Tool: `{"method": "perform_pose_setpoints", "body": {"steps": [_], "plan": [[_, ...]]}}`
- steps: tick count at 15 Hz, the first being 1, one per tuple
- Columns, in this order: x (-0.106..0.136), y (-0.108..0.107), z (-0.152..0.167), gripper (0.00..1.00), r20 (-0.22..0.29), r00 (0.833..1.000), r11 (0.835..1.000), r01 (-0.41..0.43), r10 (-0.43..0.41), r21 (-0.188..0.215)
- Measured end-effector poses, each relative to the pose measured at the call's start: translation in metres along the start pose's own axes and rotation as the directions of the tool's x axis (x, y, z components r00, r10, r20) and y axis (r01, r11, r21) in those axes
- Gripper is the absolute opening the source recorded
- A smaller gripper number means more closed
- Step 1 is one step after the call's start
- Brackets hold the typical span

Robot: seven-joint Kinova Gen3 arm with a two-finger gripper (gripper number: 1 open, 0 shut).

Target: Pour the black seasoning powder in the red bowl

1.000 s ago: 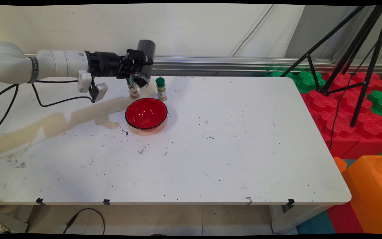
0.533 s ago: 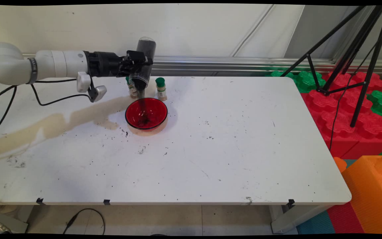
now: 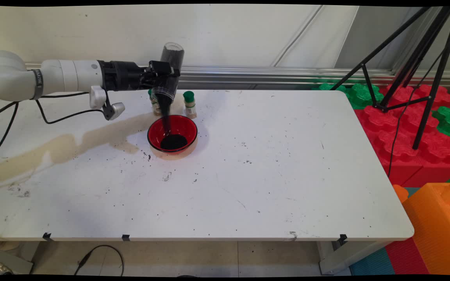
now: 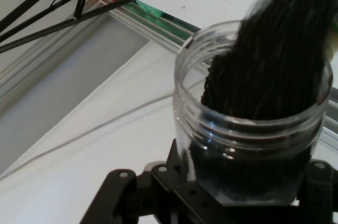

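The gripper (image 3: 167, 76) has its fingers clenched on a clear jar (image 3: 169, 74), tipped mouth-down above the red bowl (image 3: 172, 134) near the desk's (image 3: 272, 171) back edge, left of the middle. A dark granular stream (image 3: 166, 117) runs from the jar's mouth into the bowl, where a black heap (image 3: 174, 141) lies. Two small green-capped bottles (image 3: 189, 104) stand just behind the bowl; the left one is mostly hidden by the jar. In the hand view, the stream (image 4: 280, 60) blocks most of what lies beyond the jar (image 4: 248, 129).
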Motion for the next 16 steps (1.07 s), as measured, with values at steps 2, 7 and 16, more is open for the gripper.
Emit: {"method": "perform_pose_setpoints", "body": {"steps": [2, 7, 16], "plan": [[0.0004, -0.0002, -0.0004, 0.00, 0.000, 1.000, 1.000, -0.007, 0.007, 0.001], [0.0015, -0.0009, -0.0013, 0.00, -0.002, 1.000, 1.000, -0.015, 0.015, 0.002], [0.0052, -0.0019, -0.0016, 0.00, -0.023, 0.996, 0.996, 0.084, -0.085, -0.011]]}}
